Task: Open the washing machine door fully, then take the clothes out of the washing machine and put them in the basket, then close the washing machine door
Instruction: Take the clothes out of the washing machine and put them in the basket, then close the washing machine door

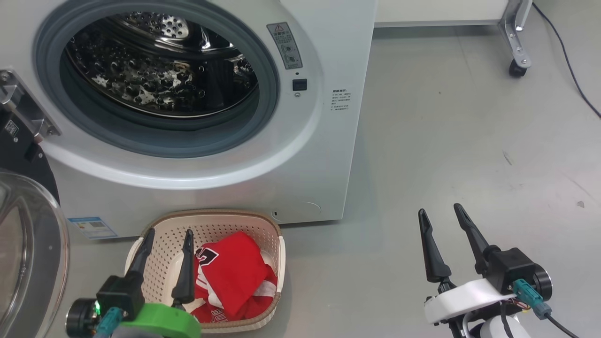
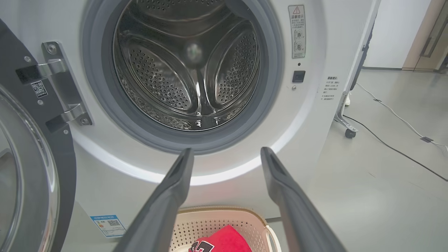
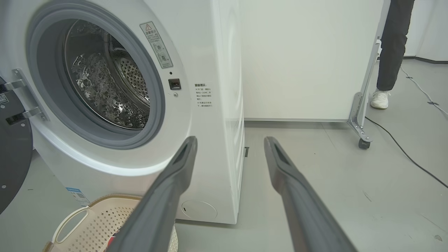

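1. The washing machine [image 1: 324, 155] stands on the grey floor [image 1: 446, 141]. Its drum mouth [image 1: 159, 70] is uncovered and shows perforated steel inside the grey rubber ring.
2. The washing machine door [image 1: 28, 263] hangs swung out on its hinge at the left of the mouth, with its glass bowl at the head view's left edge.
3. The basket [image 1: 220, 218] sits on the floor just beside the machine's front, below the mouth.
4. The clothes [image 1: 235, 277], red with white lettering, lie bunched inside the basket, mostly towards its right side.
5. The left gripper [image 1: 169, 232] hovers over the basket's left half. Its jaws are apart and clamped on nothing, and they point at the machine's front.
6. The right gripper [image 1: 439, 209] hangs over bare floor, well apart from the basket and to the right of the machine. Its jaws are likewise apart and hold nothing.
7. In the right wrist view, a person's leg [image 3: 393, 45] and white shoe [image 3: 379, 99] stand behind a wheeled frame [image 3: 360, 122], with a black cable [image 3: 402, 150] running across the floor.
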Controlling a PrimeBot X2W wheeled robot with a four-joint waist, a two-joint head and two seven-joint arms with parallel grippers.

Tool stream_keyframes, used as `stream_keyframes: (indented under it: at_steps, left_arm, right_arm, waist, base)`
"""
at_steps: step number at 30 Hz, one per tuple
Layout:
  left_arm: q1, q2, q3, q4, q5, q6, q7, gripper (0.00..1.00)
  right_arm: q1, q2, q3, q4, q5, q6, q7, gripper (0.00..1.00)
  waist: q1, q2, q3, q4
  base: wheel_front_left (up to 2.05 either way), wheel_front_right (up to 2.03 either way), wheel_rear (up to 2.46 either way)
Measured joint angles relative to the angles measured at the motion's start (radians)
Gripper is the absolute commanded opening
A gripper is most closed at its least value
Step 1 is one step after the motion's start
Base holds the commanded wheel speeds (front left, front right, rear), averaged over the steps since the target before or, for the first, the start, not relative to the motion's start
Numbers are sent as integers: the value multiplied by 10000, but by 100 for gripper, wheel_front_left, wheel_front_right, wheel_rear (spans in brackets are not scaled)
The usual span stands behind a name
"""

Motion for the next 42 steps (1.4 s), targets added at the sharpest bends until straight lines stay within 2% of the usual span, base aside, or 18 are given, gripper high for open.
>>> stream_keyframes:
  at_steps: [15,42]
  left_arm:
    - [804,23,-276,-671,226,418,0,100]
    - [1216,48,-464,-1409,314,614,222,100]
  right_arm:
    - [350,6,19,-217,79,-132,2,100]
    - [539,10,130,-330,90,-251,2,100]
  waist:
    - [0,0,-212,-91]
    - [0,0,-304,-81]
  base:
    - [0,0,0]
    - [0,0,0]
